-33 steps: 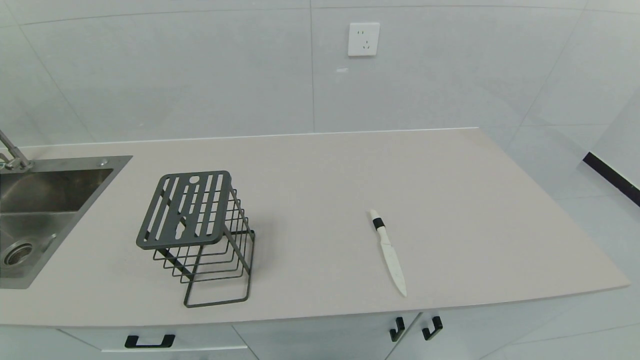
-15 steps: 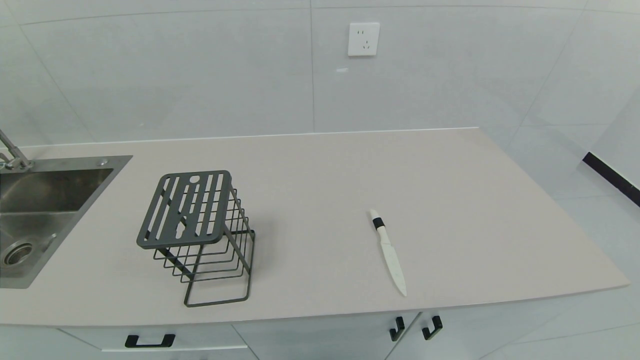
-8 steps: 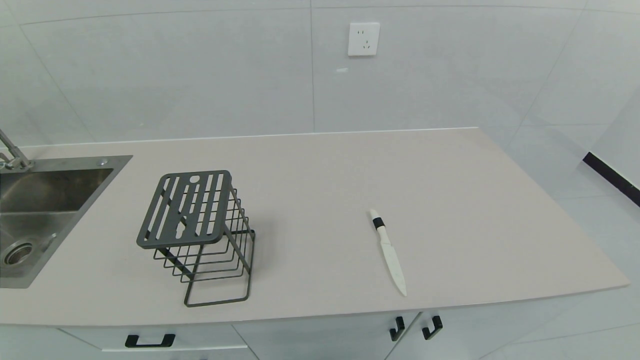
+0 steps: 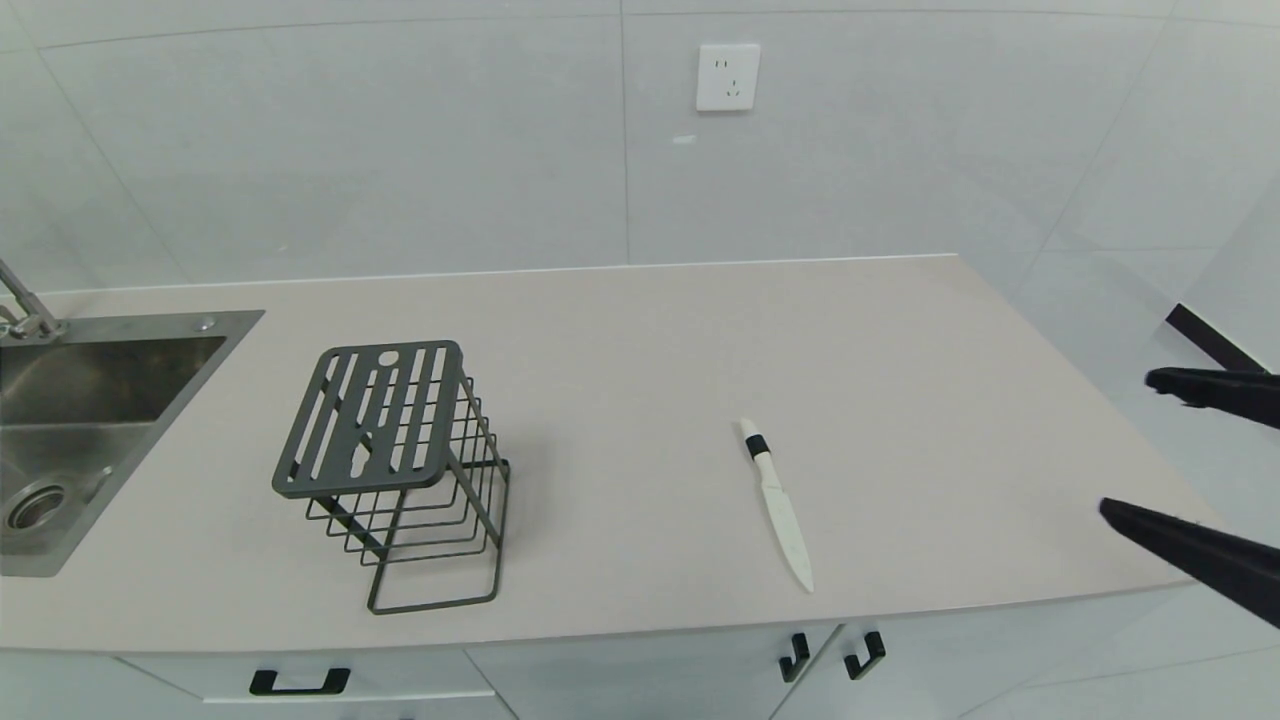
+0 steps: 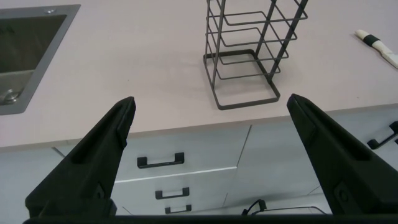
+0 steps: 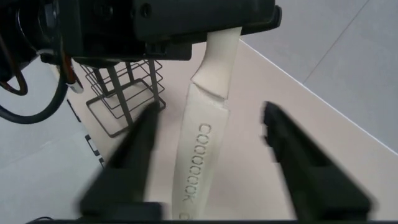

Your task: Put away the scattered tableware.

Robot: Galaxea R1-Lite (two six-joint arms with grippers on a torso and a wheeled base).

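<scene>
Sink (image 4: 140, 322) is at 9 o'clock of the counter (image 4: 640, 340).

Left gripper (image 5: 210, 102) is raised, off the counter's front edge by the drawers (image 5: 160, 161). Its fingers (image 5: 93, 168) are spread wide, and it's aimed toward the rack (image 4: 372, 415).

Rack is a dark wire frame with a slotted top plate. It stands upright at 8 o'clock of the counter, near the sink but not touching.

Knife (image 4: 776, 502) is white with a black band on the handle. It lies flat at 5 o'clock of the counter, at the rack's 3 o'clock and well apart from it. Handle points to 11 o'clock, tip to 5 o'clock near the front edge.

Right gripper (image 4: 1128, 444) is at 3–4 o'clock, over the counter's right edge. Its fingers (image 4: 1190, 548) are wide apart and well clear of the knife. In the right wrist view the knife lines up with the gap between the fingers, blade end nearer the camera, untouched.
</scene>
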